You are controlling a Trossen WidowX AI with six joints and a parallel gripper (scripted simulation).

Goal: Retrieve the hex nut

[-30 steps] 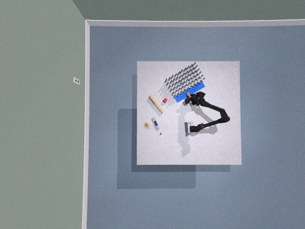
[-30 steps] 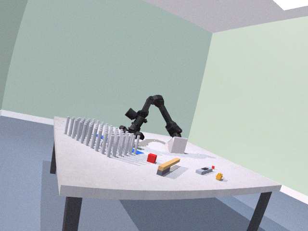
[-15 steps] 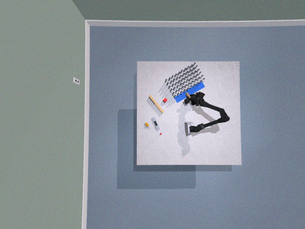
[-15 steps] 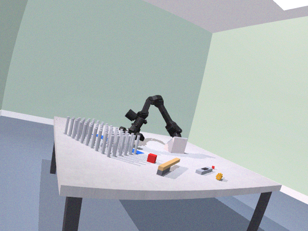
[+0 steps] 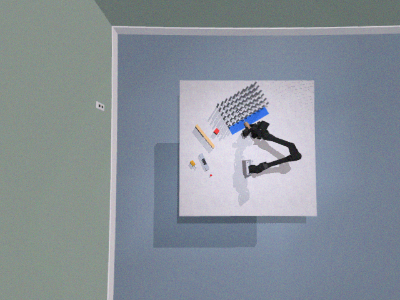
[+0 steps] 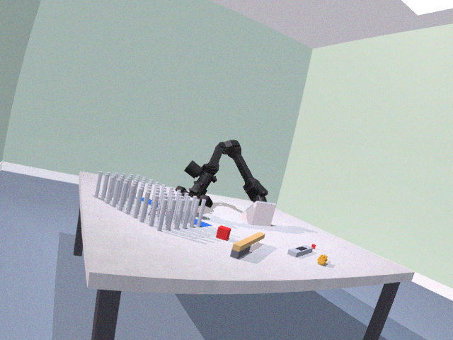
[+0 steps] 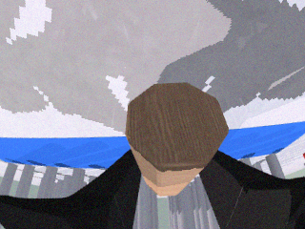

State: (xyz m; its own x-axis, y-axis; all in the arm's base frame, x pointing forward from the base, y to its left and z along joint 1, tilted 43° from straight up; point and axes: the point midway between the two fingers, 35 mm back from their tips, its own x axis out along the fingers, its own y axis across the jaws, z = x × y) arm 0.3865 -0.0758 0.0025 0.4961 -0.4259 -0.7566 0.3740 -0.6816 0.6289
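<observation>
spacers (image 5: 242, 102): standing in rows on the tabletop (image 5: 284, 187)
taped strip (image 5: 258, 117): along the field's near edge
end effector (image 5: 249, 129): over the strip, clamping a tool handle (image 7: 177, 129)
block (image 5: 215, 131): beside the strip's end

- Arm (image 6: 239, 161) showing matte black throughout, links slim and blocky-jointed.
- Gripper (image 7: 174, 217) fingers appearing black, broad, angular.
- Base (image 6: 260, 214) sitting as a pale box.
</observation>
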